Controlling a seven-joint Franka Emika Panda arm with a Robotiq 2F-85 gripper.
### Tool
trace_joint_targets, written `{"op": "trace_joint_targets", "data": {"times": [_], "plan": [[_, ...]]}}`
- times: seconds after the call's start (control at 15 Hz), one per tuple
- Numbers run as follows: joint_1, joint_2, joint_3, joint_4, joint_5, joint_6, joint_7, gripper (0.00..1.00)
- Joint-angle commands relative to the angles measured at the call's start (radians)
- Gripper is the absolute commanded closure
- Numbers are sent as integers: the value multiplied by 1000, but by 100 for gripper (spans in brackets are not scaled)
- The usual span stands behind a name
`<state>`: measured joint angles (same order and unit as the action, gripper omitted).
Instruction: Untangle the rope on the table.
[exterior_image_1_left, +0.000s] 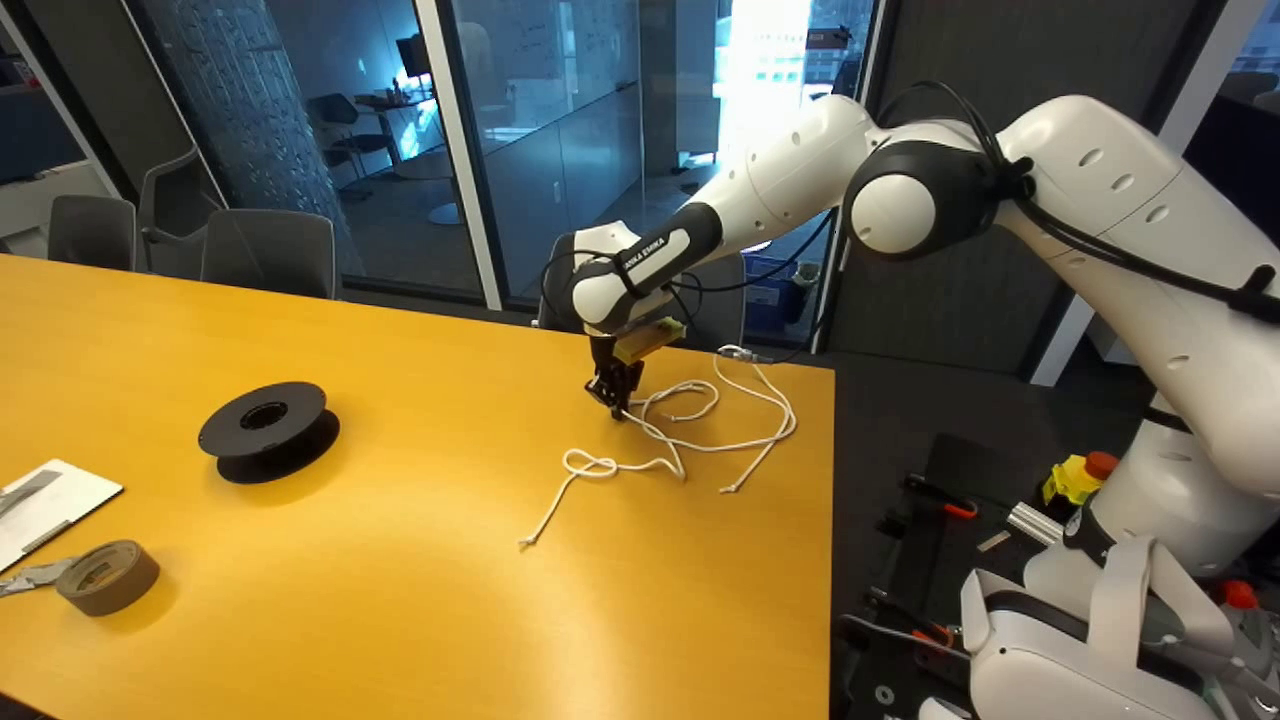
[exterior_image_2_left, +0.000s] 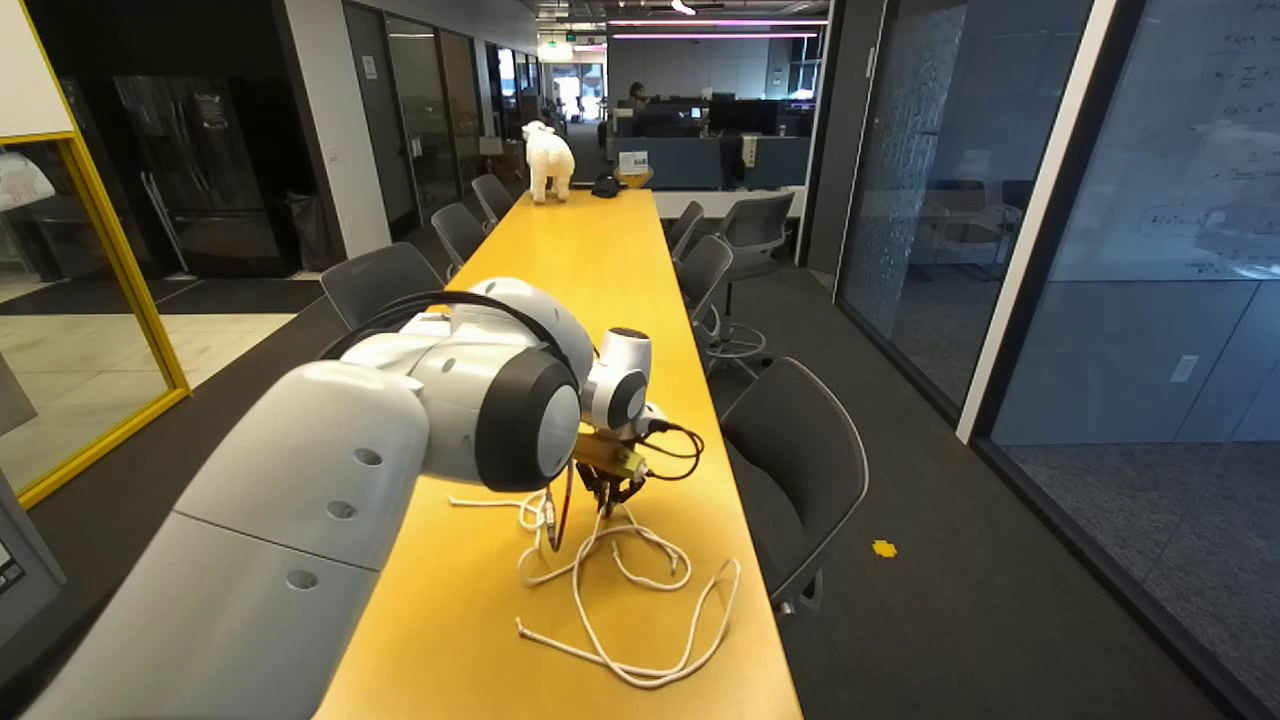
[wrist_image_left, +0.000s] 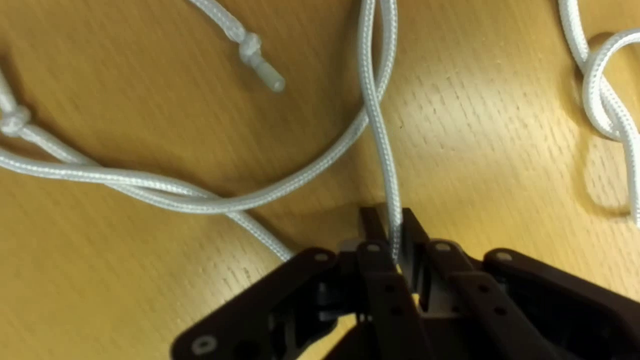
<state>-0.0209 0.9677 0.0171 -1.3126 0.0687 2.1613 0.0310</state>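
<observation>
The white rope (exterior_image_1_left: 720, 449) lies in loose loops near the end of the yellow-orange table (exterior_image_1_left: 400, 600), and shows in both exterior views. In the wrist view, one strand of the rope (wrist_image_left: 385, 150) runs down between the fingertips of my gripper (wrist_image_left: 391, 216), filling the narrow gap. Other strands cross to its left, where two knotted rope ends show. A small twisted loop lies apart on the right. My gripper (exterior_image_1_left: 617, 410) points down, its tips low at the tabletop amid the coils. The black fingers hide the strand's lower part.
A black spool (exterior_image_1_left: 265, 425) stands on the table, with a brown tape roll (exterior_image_1_left: 108, 578) and a white board (exterior_image_1_left: 60, 505) farther along. A plush sheep (exterior_image_2_left: 548, 165) is at the far end. A grey chair (exterior_image_2_left: 800, 470) stands against the table's side.
</observation>
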Motion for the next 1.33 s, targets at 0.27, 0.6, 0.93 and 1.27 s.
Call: {"op": "trace_joint_targets", "data": {"times": [0.27,0.6,0.93,1.27], "plan": [[-6,18,0,49,-7,-39,-23,95],[-10,-71,13,86,19,-228,4,96],[3,-245,-4,82,71,-248,156,96],[32,-426,-34,88,69,-204,365,96]]}}
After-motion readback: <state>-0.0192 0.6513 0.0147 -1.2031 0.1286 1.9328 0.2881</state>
